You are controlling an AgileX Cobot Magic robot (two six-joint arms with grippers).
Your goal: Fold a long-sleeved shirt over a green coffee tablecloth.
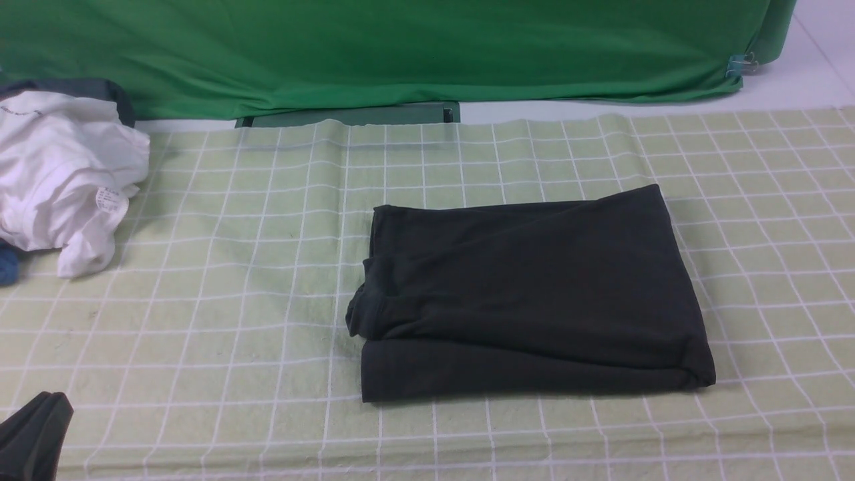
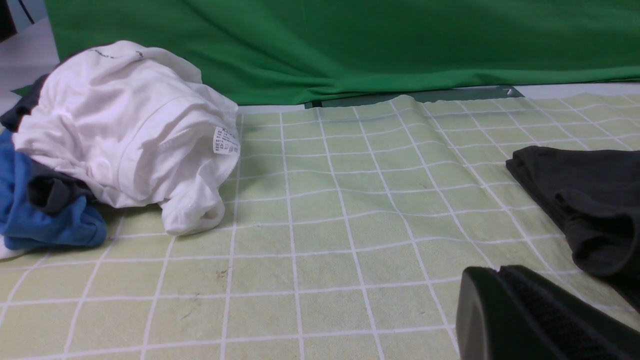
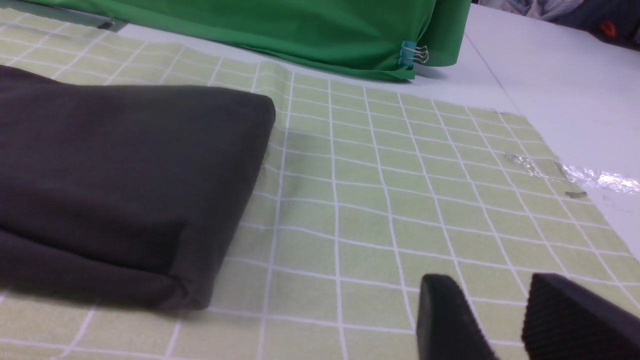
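On tablecloth (image 1: 200,280) — folded shirt (image 1: 528,294)

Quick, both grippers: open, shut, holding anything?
Left gripper: shut, holding nothing, clear of the shirt.
Right gripper: open, empty, over the tablecloth.

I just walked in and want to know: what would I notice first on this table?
First, the big black soft-fabric shirt, folded unevenly, its left side bunched up, in the middle of the pale yellow-green checked tablecloth. Next, the crumpled white garment heaped at the cloth's far left edge, with the deep-green backdrop fabric hanging behind everything.
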